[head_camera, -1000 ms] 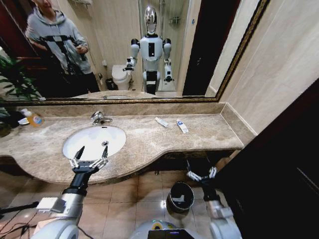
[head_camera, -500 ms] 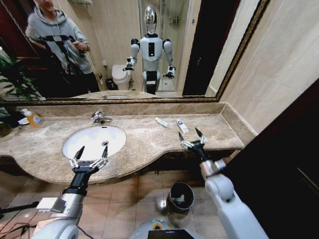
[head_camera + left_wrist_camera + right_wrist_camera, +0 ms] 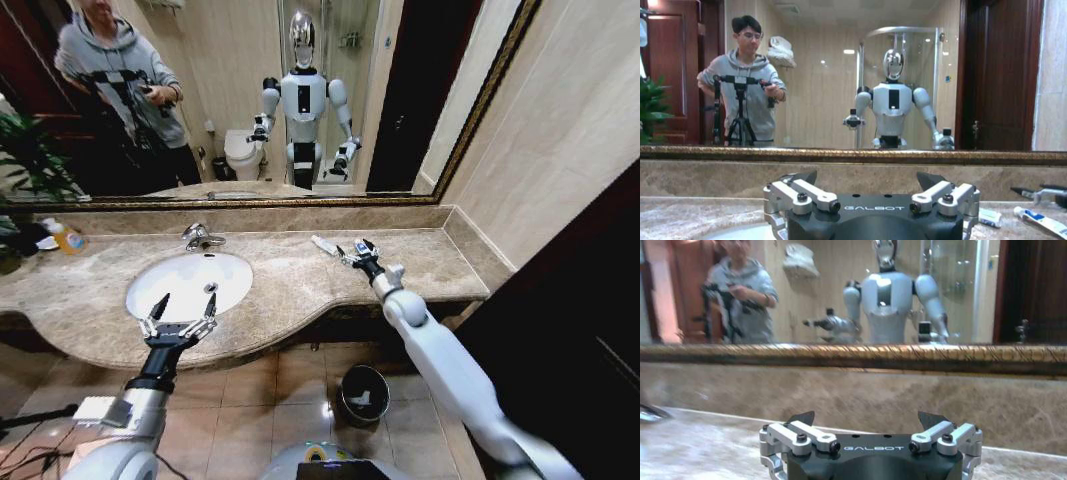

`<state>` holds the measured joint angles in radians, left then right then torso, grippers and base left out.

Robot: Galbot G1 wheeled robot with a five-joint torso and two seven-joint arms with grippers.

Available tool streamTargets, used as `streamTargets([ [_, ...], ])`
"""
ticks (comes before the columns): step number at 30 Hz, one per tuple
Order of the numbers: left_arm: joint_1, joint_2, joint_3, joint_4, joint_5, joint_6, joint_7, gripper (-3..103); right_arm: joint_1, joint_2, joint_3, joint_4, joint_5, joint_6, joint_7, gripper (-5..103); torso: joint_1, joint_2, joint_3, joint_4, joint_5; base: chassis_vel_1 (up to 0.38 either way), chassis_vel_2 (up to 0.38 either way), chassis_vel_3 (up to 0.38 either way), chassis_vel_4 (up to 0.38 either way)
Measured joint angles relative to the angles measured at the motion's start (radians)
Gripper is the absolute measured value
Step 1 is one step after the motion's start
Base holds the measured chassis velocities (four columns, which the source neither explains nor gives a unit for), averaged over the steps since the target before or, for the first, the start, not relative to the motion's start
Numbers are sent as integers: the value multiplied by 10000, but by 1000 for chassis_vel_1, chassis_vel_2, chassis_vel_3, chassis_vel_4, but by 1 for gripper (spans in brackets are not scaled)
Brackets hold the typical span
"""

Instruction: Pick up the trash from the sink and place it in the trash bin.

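- The right arm has swung up from down beside the trash bin (image 3: 363, 395) and now stretches across the table (image 3: 290, 285). The right gripper (image 3: 357, 251) has come over the two small white tubes.
- That, I'd say, puts it in reach for a pickup; nothing is lifted yet.
- Right fingers (image 3: 931, 419) are spread, gripping nothing.
- Trash I can count: two tubes on the table, well apart from the sink (image 3: 188, 283). The near tube (image 3: 1039, 222), with blue print, lies under the right gripper; the far tube (image 3: 324, 245) lies just beside it, toward the faucet (image 3: 198, 237).
- The basin itself looks bare, so the pieces sit on the marble, not in the sink.
- The left gripper (image 3: 179, 316) has not moved; it hovers at the sink's front rim, fingers (image 3: 801, 178) spread and empty.
- One bin stands on the floor below the table edge, something pale already inside.
- One orange-yellow bottle (image 3: 64, 236) stands at the far left.
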<state>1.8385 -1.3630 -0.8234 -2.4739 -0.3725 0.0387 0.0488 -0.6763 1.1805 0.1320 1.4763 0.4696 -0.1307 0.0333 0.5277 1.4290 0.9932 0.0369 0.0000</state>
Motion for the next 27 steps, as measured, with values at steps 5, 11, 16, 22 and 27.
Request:
streamTargets([
  [5, 0, 0, 0, -1, 0, 0, 0, 100, 499, 218, -21, -1303, -355, 92, -105, 100, 0, 0, 0, 0, 0, 0, 0, 0, 0],
  [11, 0, 0, 0, 0, 0, 0, 0, 100, 768, 377, 39, -2394, -787, 290, -322, 100, -2, 0, -1, -1, 1, 0, 0, 0, 0],
  [16, 0, 0, 0, -1, 0, 0, 0, 100, 806, 420, 170, -2755, -880, 400, -390, 101, -1, 0, 0, -1, 0, 0, 0, 0, 0],
  [22, 0, 0, 0, 0, 0, 0, 0, 100, 772, 342, 381, -3006, -893, 515, -576, 82, -2, 0, -1, -2, 0, 0, 0, 0, 0],
  [27, 0, 0, 0, 0, 0, 0, 0, 100, 735, 319, 492, -3111, -888, 536, -658, 65, -1, 1, -1, -1, 1, 0, 0, 0, 0],
])
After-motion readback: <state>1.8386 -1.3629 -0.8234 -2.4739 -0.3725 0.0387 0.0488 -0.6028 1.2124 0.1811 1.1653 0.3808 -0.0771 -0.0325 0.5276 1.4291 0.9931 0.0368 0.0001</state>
